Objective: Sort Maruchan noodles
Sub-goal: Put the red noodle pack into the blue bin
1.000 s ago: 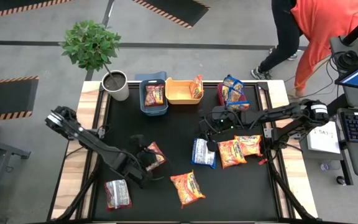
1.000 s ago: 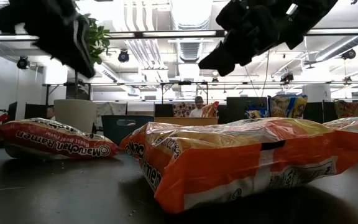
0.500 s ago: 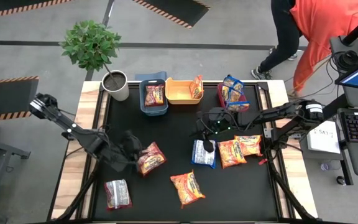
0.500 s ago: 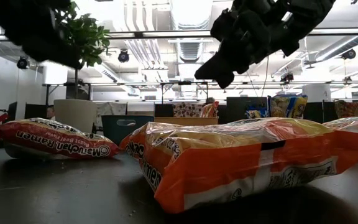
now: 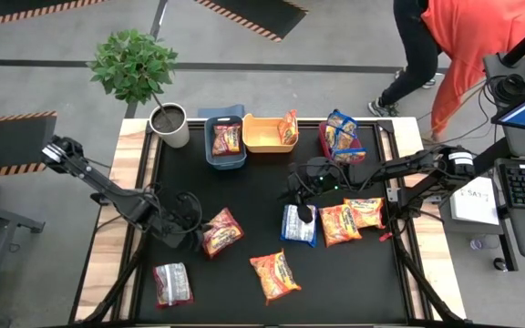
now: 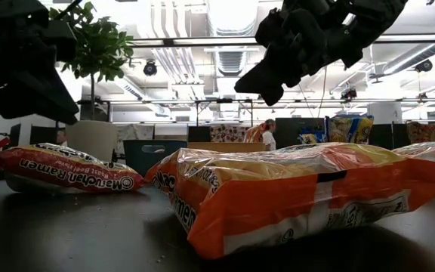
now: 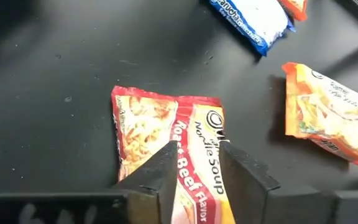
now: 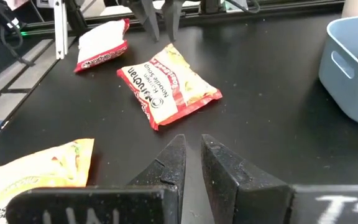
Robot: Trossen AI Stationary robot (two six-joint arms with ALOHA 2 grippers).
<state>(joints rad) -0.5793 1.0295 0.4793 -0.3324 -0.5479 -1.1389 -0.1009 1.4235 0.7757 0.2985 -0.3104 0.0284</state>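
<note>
A dark red noodle packet (image 5: 221, 232) (image 7: 160, 124) lies flat on the black table top, left of centre. My left gripper (image 5: 196, 223) (image 7: 197, 146) stands open at the packet's left end, slanting down, with the packet showing through the gap. I cannot tell whether a finger touches it. Right of centre, my right gripper (image 5: 308, 213) (image 8: 193, 142) hangs partly open and holds nothing, raised over a blue packet (image 5: 296, 224). Two orange packets (image 5: 339, 222) (image 5: 366, 211) lie to the right of the blue one. Another orange packet (image 5: 275, 275) and a dark red one (image 5: 172, 283) lie near the front.
At the far edge stand a blue bin (image 5: 210, 146) holding a dark red packet, a yellow bin (image 5: 261, 139) with an orange one, and a red bin (image 5: 323, 137) with blue ones. A potted plant (image 5: 169, 125) stands far left. A person stands beyond the far right corner.
My left gripper has drawn back toward the table's left edge, sunk and rolled its wrist. It has come off the dark red packet, which now lies flat where it was. My right arm has kept almost still.
</note>
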